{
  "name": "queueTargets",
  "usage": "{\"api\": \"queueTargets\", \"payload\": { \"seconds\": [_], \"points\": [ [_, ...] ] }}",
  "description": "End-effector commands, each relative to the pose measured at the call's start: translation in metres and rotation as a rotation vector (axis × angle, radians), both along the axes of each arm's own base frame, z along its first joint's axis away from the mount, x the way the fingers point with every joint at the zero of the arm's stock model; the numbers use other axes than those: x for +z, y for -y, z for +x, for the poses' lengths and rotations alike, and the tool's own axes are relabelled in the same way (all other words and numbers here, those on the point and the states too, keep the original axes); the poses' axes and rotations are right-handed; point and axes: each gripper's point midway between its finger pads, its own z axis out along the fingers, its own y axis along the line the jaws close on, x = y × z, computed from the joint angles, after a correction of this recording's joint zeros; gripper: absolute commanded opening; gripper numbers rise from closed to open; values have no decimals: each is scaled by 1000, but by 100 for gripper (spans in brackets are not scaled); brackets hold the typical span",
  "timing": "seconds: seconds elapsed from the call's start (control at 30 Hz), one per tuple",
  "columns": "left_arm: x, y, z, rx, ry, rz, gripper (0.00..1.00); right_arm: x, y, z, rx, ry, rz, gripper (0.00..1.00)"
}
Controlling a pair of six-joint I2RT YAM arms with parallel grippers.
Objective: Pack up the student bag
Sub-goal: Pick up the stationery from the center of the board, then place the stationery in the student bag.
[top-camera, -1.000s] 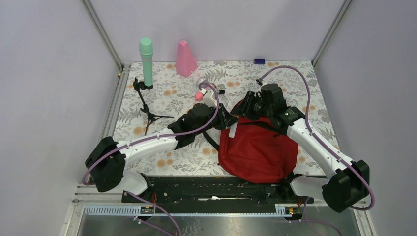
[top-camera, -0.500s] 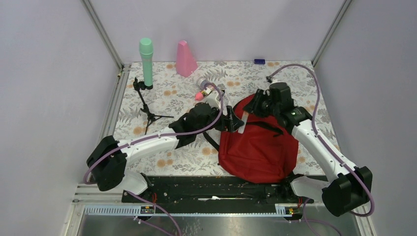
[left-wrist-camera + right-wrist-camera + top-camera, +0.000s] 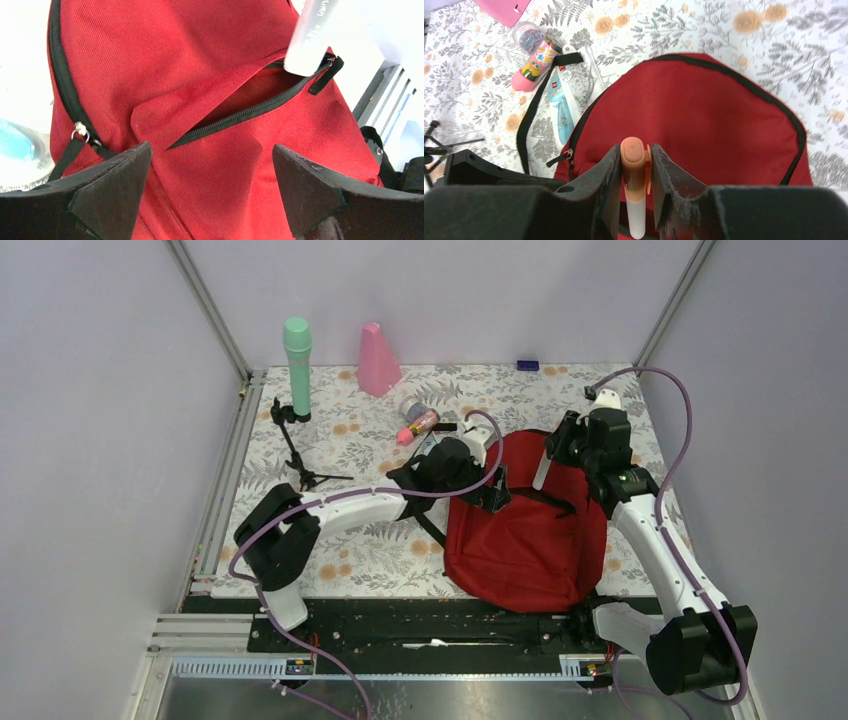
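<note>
The left gripper (image 3: 211,150) stands wide open with nothing between its fingers, just above the front of the backpack (image 3: 150,60). The red cloth and the pocket zipper (image 3: 240,117) show in the gap between them. The pocket gapes partly open, and its slit runs slantwise across the left wrist view. Whether the fingers touch the cloth cannot be told.

The right gripper (image 3: 635,148) is closed narrowly on a marker (image 3: 634,170), with its fingers pressing the orange cap from both sides. The white barrel hangs down toward the bag. In the left wrist view the barrel's end sits at the upper end of the pocket slit, beside the black zipper pull (image 3: 322,80). Whether it touches there cannot be told.

From above, the backpack (image 3: 525,540) lies flat on the flowered table (image 3: 350,560), front side up. Its long axis runs from near to far. The rounded top points to the far wall and the bottom lies at the near edge by the arm bases. The left gripper (image 3: 490,495) reaches over its left upper part. The right gripper (image 3: 560,445) hovers above its far right corner.

Left of the bag's top lie a pink tube (image 3: 535,65) and a clear packet (image 3: 561,100). Farther off stand a small tripod (image 3: 295,455), a green bottle (image 3: 297,355) and a pink cone (image 3: 378,360).
</note>
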Motion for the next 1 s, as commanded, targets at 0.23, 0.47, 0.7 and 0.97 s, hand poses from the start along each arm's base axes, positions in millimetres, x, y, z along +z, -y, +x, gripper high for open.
{"api": "queueTargets", "payload": {
  "seconds": [0.23, 0.47, 0.7, 0.97],
  "points": [
    [21, 22, 14, -90, 106, -21, 95, 4, -22, 22, 278, 194, -122, 7],
    [13, -1, 14, 18, 21, -63, 95, -28, -46, 5, 449, 50, -70, 7],
    [4, -14, 7, 37, -12, -56, 95, -47, -59, -8, 553, -106, -20, 8],
    [-8, -22, 0, 54, -69, -56, 95, -49, -56, -21, 583, -175, -43, 9]
  ]
}}
